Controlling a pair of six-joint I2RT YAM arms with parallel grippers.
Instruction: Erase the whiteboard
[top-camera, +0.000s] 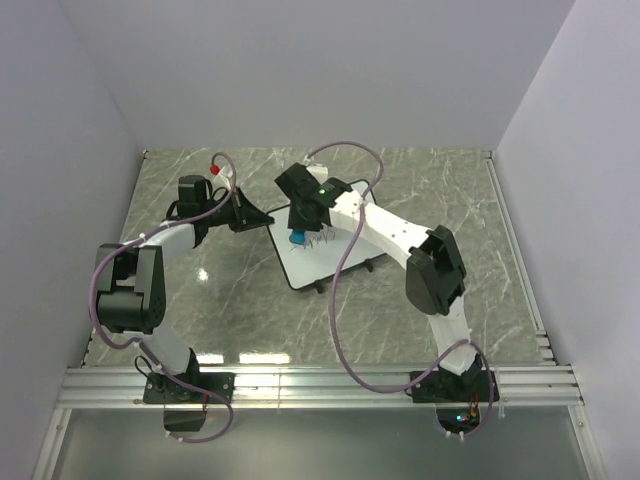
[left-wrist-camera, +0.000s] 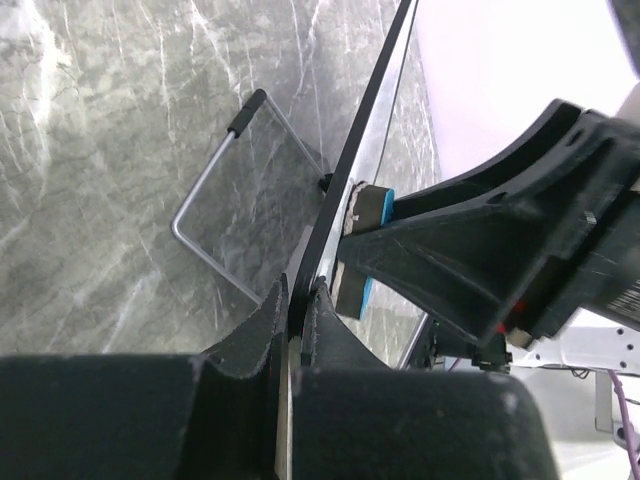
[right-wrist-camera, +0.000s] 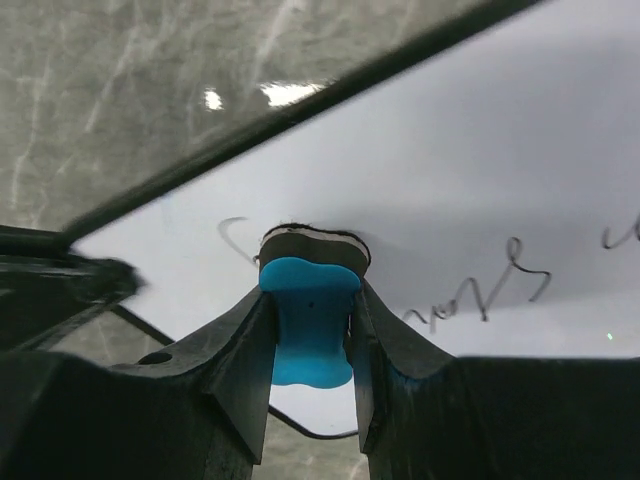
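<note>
Right wrist view gives the clearest account: the right tool (right-wrist-camera: 306, 300) has its two fingers closed tight on one small blue eraser (right-wrist-camera: 300, 345), gripping the blue handle so that the felt pad faces away from the tool and sits against the whiteboard (right-wrist-camera: 450, 150) — the arrangement a wipe needs. Dark handwriting (right-wrist-camera: 480, 295) runs off to the tool's right on the white face, with a further scrap at the far right edge of view and one short curl just to the left of the pad. I count three separate marks from here, so the job looks unfinished, with most of it waiting on the tool's right. Across the board from it, the left tool (left-wrist-camera: 296, 318) is pinched together on the board's thin black frame, the edge running straight out ahead of its fingertips. By my reading it is there to steady the board so the rubbing does not push it along the tabletop (top-camera: 450, 190). Just off the left tool's left side, under the board, lies one bent wire stand (left-wrist-camera: 215, 225) with a black cap, which seems to prop the board at a slant, though how steep I cannot tell. From the top external camera the count is one board, lying between the two tools near the middle of the tabletop, two black feet (top-camera: 320, 287) on its near edge, one eraser, two arms.
</note>
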